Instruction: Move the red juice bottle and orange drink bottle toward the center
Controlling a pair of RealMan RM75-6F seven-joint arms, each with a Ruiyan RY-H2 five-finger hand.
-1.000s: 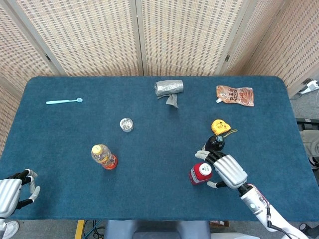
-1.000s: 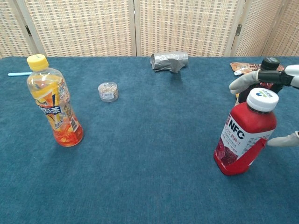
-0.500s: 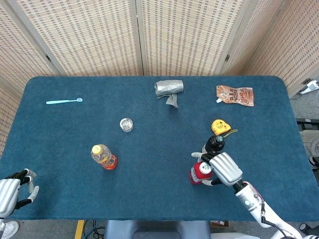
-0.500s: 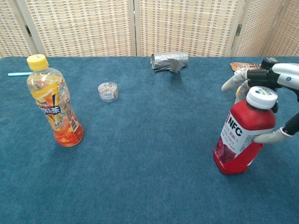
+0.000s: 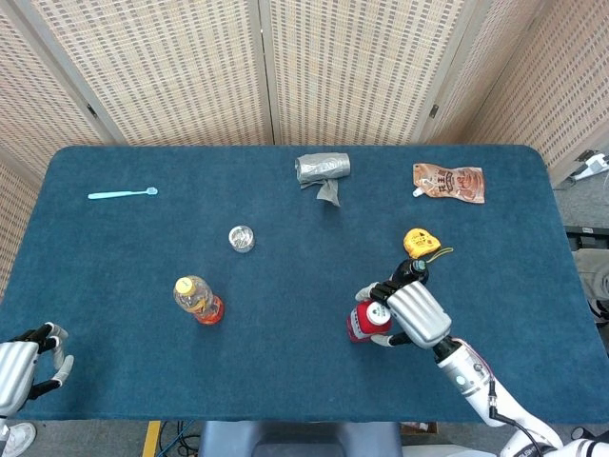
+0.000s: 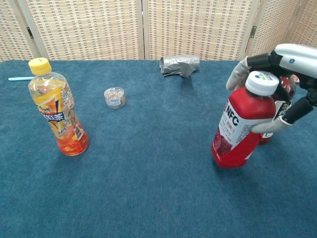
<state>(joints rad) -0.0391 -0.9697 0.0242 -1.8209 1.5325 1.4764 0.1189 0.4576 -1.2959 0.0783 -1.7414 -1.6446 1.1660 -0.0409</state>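
Note:
The red juice bottle (image 5: 362,322) (image 6: 239,131), white-capped, is held above the right of the blue table. My right hand (image 5: 415,313) (image 6: 296,57) grips it: fingers (image 6: 237,75) curl behind its neck and the thumb presses its label. The orange drink bottle (image 5: 198,300) (image 6: 57,112), with a yellow cap, stands upright by itself at the left. My left hand (image 5: 23,367) hangs at the table's near left corner, well clear of it, holding nothing, and shows only in the head view.
A dark bottle with a black cap (image 5: 410,273) (image 6: 288,88) stands right behind the red one. Beyond it lies a yellow tape measure (image 5: 419,241). Further off are a small jar (image 5: 242,238) (image 6: 115,96), a foil roll (image 5: 323,168) (image 6: 180,64), a snack pouch (image 5: 449,181) and a blue spoon (image 5: 122,193).
My right hand has taken hold of the red juice bottle and carried it left, toward the table's middle, lifting it off the table. The orange bottle and left hand have stayed put.

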